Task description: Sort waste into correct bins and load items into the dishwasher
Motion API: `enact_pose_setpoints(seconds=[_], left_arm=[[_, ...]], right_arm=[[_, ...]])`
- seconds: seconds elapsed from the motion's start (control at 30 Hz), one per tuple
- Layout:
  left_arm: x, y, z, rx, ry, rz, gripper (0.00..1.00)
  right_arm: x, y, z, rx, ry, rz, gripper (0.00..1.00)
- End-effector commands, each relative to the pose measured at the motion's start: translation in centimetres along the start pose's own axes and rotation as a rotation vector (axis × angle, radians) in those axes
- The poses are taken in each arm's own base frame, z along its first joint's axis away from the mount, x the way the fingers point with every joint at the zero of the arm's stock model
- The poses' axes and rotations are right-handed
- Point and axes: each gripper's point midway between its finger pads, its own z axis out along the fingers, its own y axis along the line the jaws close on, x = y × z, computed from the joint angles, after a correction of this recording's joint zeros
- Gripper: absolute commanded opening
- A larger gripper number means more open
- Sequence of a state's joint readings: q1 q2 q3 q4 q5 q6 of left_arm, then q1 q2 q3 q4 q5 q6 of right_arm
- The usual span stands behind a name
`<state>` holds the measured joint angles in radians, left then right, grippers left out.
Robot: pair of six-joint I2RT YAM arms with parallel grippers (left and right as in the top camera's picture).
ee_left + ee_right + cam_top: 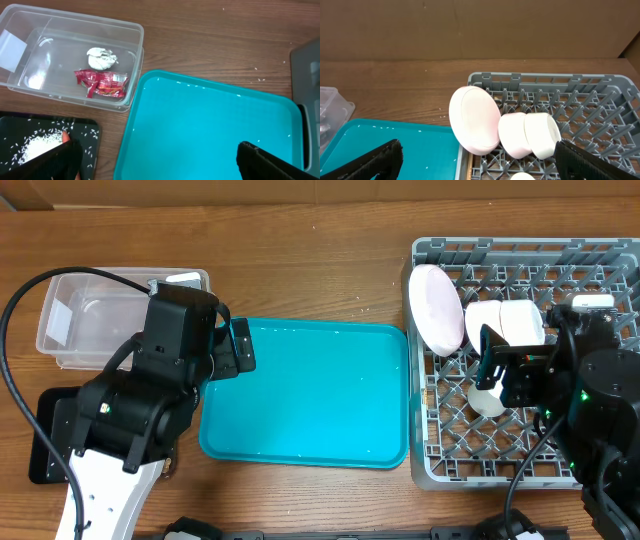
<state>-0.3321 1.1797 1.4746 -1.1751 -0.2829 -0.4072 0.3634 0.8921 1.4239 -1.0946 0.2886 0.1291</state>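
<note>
Looks near done: tissue ball [102, 57] and red wrapper [101, 83] in clear tub [90, 17], food scraps [37, 147] on black tray [15, 131], plate [474, 120] and two bowls [515, 135] in rack [545, 78], teal tray [210, 125] down to crumbs, chopsticks not visible, left hand [157, 156] and right hand [477, 159] both wide, empty.

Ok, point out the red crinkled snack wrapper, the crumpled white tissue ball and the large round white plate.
red crinkled snack wrapper [102, 83], left wrist view, its middle.
crumpled white tissue ball [101, 57], left wrist view, its centre.
large round white plate [474, 120], right wrist view, centre of its face.
</note>
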Motion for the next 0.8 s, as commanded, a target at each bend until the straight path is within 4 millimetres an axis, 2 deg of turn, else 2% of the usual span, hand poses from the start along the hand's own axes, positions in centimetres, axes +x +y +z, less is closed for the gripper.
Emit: enact_pose_setpoints(seconds=[0.0, 0.23, 0.27, 0.3, 0.47, 0.53, 0.6, 0.7, 0.73, 0.77], left_arm=[[-0.1, 0.3, 0.7, -0.039, 0.006, 0.029, 1.00], [0.2, 0.0, 2.2, -0.056, 0.047, 0.043, 1.00], [0.3, -0.1, 2.5, -0.060, 0.057, 0.046, 1.00], [0.3, -0.1, 2.7, -0.063, 0.064, 0.049, 1.00], [0.7, -0.4, 4.0, -0.077, 0.098, 0.060, 1.00], [0.9, -0.5, 4.7, -0.086, 0.119, 0.067, 1.00], [1.1, -0.6, 5.2, -0.092, 0.134, 0.072, 1.00], [1.4, -0.7, 6.1, -0.103, 0.160, 0.081, 1.00], [1.6, -0.8, 6.7, -0.109, 0.175, 0.086, 1.00], [1.7, -0.8, 6.9, -0.112, 0.181, 0.088, 1.00]], right_arm=[[-0.6, -0.1, -0.5, 0.000, -0.023, -0.001, 1.00], [0.1, -0.2, -0.2, 0.005, -0.002, -0.006, 1.00], [0.9, -0.4, -0.5, 0.010, 0.024, -0.014, 1.00], [0.9, -0.9, -0.7, 0.030, 0.014, -0.015, 1.00], [-1.5, -2.4, -1.9, 0.057, -0.187, 0.068, 1.00], [-1.7, -3.4, -2.2, 0.071, -0.304, 0.120, 1.00], [-0.8, -3.7, -1.9, 0.068, -0.356, 0.137, 1.00], [2.2, -4.0, -0.8, 0.058, -0.368, 0.142, 1.00], [4.4, -4.0, 0.1, 0.048, -0.360, 0.144, 1.00], [5.7, -4.0, 0.6, 0.038, -0.357, 0.142, 1.00]])
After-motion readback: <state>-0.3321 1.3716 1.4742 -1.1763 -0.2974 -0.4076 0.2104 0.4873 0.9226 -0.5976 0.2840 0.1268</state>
